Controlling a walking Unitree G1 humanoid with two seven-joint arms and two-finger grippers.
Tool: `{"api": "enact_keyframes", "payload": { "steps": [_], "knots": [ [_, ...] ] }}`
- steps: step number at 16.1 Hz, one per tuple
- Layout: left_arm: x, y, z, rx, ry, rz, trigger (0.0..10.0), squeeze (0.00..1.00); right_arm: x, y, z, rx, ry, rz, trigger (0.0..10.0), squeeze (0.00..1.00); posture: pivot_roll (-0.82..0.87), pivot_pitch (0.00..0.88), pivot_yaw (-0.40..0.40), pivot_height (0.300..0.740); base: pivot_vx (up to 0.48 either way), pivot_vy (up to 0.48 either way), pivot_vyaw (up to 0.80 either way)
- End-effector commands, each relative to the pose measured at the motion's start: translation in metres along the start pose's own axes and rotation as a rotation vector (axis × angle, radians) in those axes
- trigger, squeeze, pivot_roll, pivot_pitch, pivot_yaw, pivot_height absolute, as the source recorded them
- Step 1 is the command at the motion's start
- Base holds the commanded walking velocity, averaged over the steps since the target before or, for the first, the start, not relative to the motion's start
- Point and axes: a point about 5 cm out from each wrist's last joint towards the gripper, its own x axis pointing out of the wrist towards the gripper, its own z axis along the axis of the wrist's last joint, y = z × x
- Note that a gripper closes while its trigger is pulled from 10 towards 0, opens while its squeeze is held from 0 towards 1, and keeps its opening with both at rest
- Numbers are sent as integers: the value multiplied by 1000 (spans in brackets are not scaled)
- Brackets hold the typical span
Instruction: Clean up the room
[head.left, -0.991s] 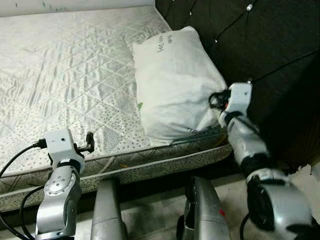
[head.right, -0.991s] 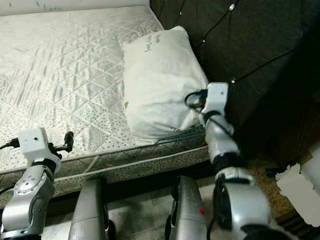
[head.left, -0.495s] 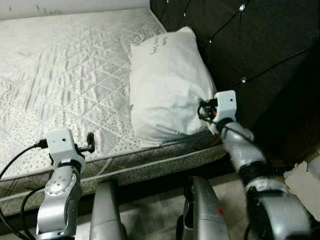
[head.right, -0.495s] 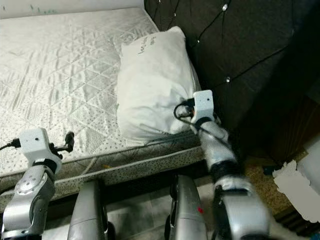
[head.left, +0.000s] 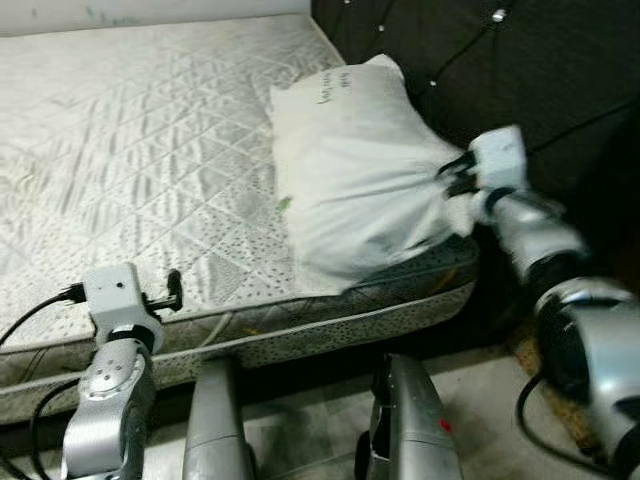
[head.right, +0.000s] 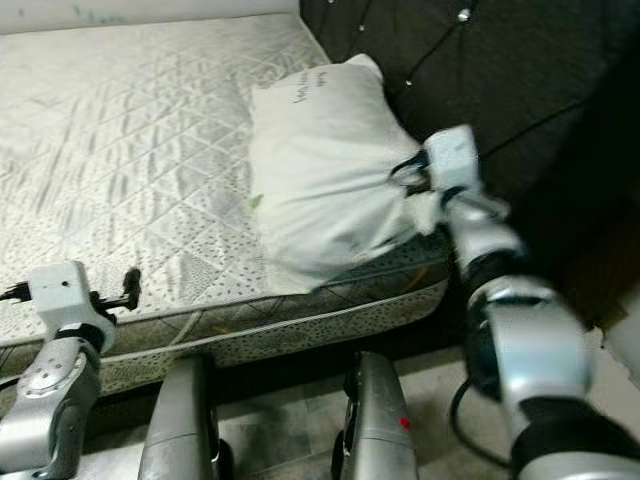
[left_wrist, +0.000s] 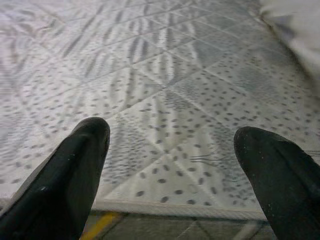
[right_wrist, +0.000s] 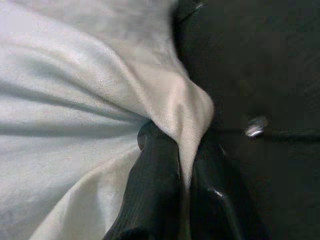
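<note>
The left gripper (left_wrist: 170, 165) hung spread wide over the near edge of the quilted, speckled mattress (head.left: 150, 170). Farther along that mattress, at its headboard end, lay a soft white pillow (head.left: 355, 175). The right gripper (right_wrist: 182, 150) pinched its bunched corner, beside the dark tufted headboard (head.left: 520, 70).

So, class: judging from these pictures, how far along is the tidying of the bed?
Done: the pillow lies on the mattress beside the dark headboard. In hand: the right gripper pinches the pillow's corner. The left gripper is open over the mattress edge. Left: letting go of the pillow; whether it needs straightening is unclear.
</note>
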Motion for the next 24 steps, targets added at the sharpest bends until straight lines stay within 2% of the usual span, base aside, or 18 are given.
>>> {"api": "enact_keyframes", "payload": {
  "steps": [1, 3, 7, 9, 11, 12, 13, 14, 22, 23, 24],
  "knots": [
    [-1, 3, 4, 13, -7, 7, 10000, 0, -2, -22, 34, -6, -108, -94, 0, 0, 44, 8, -10, 536, 0, 0, 0],
    [-5, 5, 2, 19, 2, 12, 10000, 0, -8, -49, 50, -30, -132, -223, 0, 0, 49, 17, -9, 536, 0, 0, 0],
    [-5, 7, 3, 19, 3, 28, 10000, 0, -14, -66, 62, -59, -152, -295, 0, 0, 50, 19, -18, 536, 0, 0, 0],
    [-4, 7, 4, 18, 3, 34, 10000, 0, -15, -70, 59, -51, -145, -319, 0, 0, 48, 15, -23, 536, 0, 0, 0],
    [-5, 5, 3, 16, 5, 35, 10000, 0, -13, -65, 47, -44, -118, -307, 0, 0, 47, 14, -25, 536, 0, 0, 0],
    [-5, 4, 2, 14, 7, 35, 10000, 0, -11, -59, 33, -30, -86, -287, 157, 0, 47, 14, -26, 536, 0, 0, 0],
    [-4, 3, 2, 12, 8, 36, 10000, 0, -10, -50, 18, -3, -52, -262, 7373, 0, 48, 13, -25, 536, 0, 0, 0],
    [-3, 3, 2, 12, 7, 36, 10000, 0, -9, -45, 8, 30, -34, -257, 10000, 1000, 49, 10, -22, 536, 0, 0, 0],
    [4, 2, 7, 13, -10, 41, 10000, 0, -4, -24, -2, 72, -4, -237, 10000, 1000, 50, 0, -24, 536, 0, 0, 0],
    [5, 2, 8, 11, -20, 39, 10000, 0, -4, -13, -16, 93, 21, -232, 10000, 1000, 48, 0, -24, 536, 0, 0, 0],
    [5, 3, 8, 11, -20, 40, 10000, 0, -3, -9, -17, 118, 8, -222, 10000, 1000, 47, 0, -23, 536, 0, 0, 0]
  ]
}}
